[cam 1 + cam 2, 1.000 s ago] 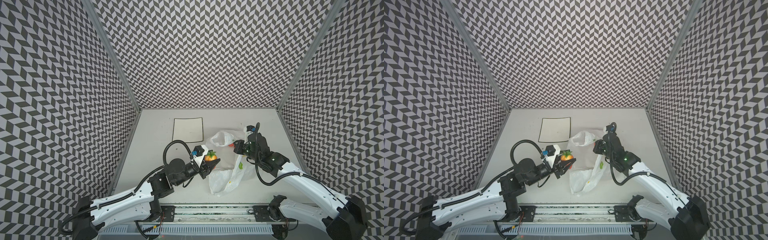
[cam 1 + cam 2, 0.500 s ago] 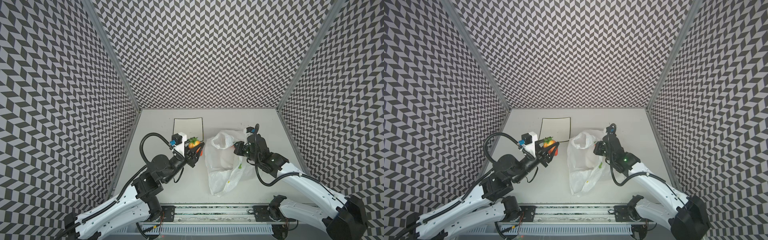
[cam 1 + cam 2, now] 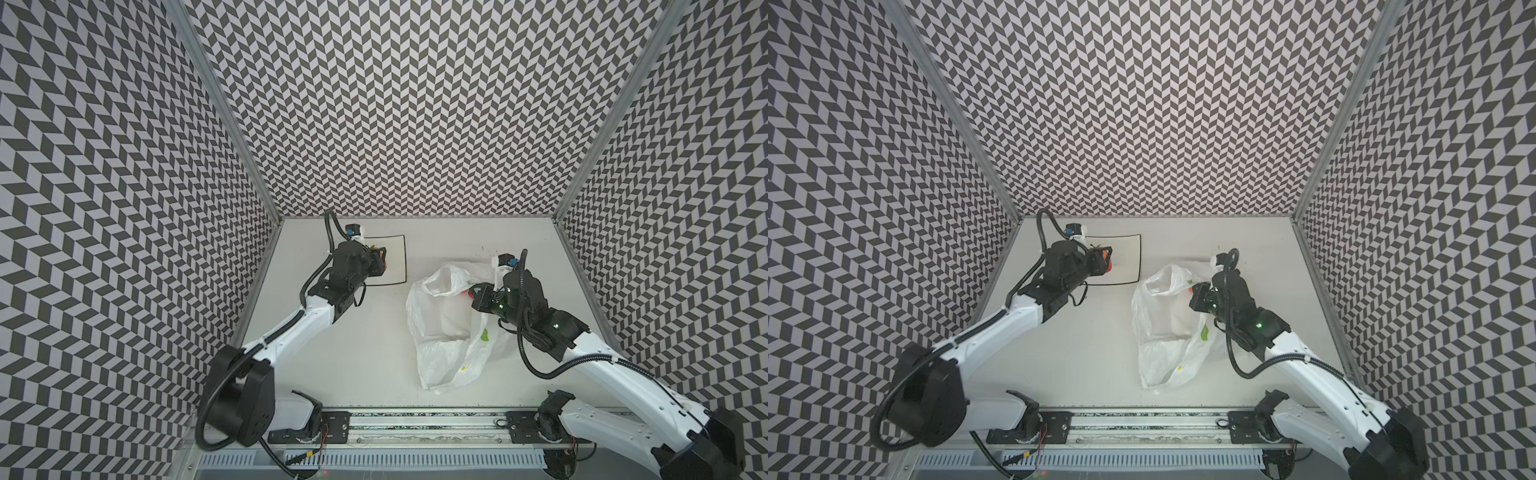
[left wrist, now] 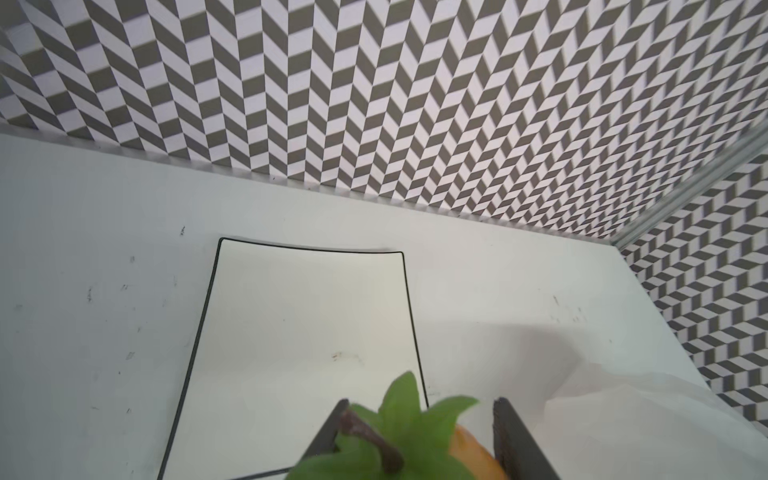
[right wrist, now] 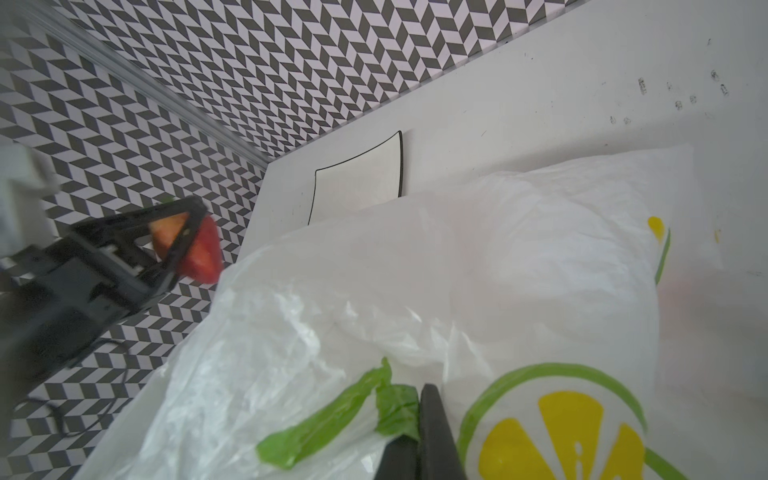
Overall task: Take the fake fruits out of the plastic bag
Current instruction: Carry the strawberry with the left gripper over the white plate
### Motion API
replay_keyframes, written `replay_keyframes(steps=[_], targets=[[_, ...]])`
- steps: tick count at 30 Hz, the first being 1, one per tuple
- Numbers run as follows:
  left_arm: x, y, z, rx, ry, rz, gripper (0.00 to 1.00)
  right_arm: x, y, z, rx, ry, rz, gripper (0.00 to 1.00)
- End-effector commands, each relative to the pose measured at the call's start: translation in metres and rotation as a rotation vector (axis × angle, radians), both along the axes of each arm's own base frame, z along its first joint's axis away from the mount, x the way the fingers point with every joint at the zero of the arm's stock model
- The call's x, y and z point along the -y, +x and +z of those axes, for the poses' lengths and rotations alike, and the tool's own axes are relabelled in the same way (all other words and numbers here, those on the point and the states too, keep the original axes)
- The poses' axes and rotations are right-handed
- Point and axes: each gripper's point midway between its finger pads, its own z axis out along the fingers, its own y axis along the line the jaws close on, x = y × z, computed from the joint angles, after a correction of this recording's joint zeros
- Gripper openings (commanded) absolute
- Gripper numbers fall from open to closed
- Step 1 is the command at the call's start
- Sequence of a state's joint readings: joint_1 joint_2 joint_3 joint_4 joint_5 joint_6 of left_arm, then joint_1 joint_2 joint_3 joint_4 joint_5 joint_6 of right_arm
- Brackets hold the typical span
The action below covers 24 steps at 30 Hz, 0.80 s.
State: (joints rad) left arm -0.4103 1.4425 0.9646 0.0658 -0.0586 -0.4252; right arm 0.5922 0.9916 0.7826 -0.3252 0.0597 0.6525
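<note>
Fake fruit (image 4: pixel 409 442) clamped in left hand (image 4: pixel 422 405), seemingly above plate (image 4: pixel 291 311); right hand (image 3: pixel 477 294) pinching plastic bag (image 3: pixel 444 328).

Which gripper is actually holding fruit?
The left gripper: its jaws clamp a red-orange, green-leafed fruit over the plate. The right gripper only pinches the plastic bag.
</note>
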Motion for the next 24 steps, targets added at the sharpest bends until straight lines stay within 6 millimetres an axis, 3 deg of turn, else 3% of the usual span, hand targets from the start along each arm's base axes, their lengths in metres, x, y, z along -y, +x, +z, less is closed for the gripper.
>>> replay_keyframes(steps=[1,5,10,15,24], targets=[[0.011,0.032,-0.008,-0.015,0.015,-0.028,0.09,0.004,-0.004,0.016,0.026,0.034,-0.01,0.0],[0.024,0.066,-0.045,-0.105,0.099,-0.052,0.08,0.01,-0.005,0.023,0.05,0.041,-0.038,0.0],[0.034,0.086,-0.088,-0.202,0.216,-0.059,0.09,0.009,-0.003,0.025,0.051,0.043,-0.04,0.0],[0.04,0.092,-0.126,-0.273,0.323,-0.061,0.1,0.009,-0.003,0.025,0.05,0.042,-0.037,0.0],[0.037,0.094,-0.159,-0.326,0.349,-0.046,0.17,0.009,-0.002,0.027,0.055,0.042,-0.039,0.0]])
